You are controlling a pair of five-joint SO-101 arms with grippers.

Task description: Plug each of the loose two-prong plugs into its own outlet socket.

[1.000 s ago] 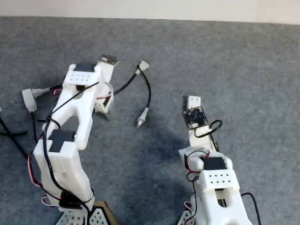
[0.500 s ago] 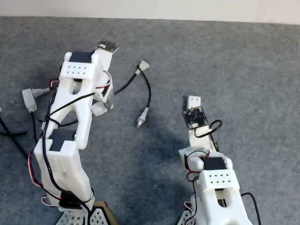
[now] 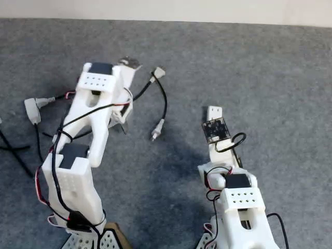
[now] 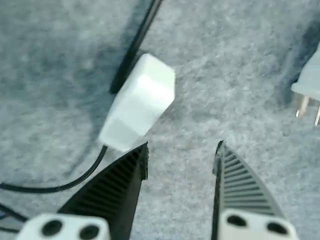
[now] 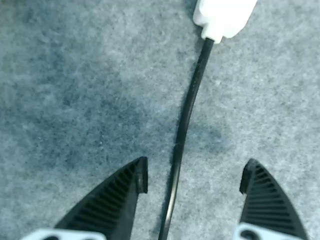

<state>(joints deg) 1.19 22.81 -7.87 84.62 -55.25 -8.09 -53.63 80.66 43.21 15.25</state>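
Left gripper (image 4: 182, 145) has swung right; its fingers (image 4: 117, 185) are apart, empty, just beside a socket (image 4: 140, 100) on the carpet (image 4: 225, 60), with a plug (image 4: 306, 92) near: likely lining up a grasp. Right gripper (image 5: 196, 161) has fingers apart, astride a cord (image 5: 186, 125).

You have two white arms on grey carpet (image 3: 280, 78). The left arm (image 3: 88, 122) leans into the upper left, its wrist just beside a black cable (image 3: 165, 104) that curves between an upper plug (image 3: 159, 72) and a lower plug (image 3: 157, 129). The right arm (image 3: 236, 199) rises from the lower right. A white block (image 3: 32, 110) lies at the left edge.
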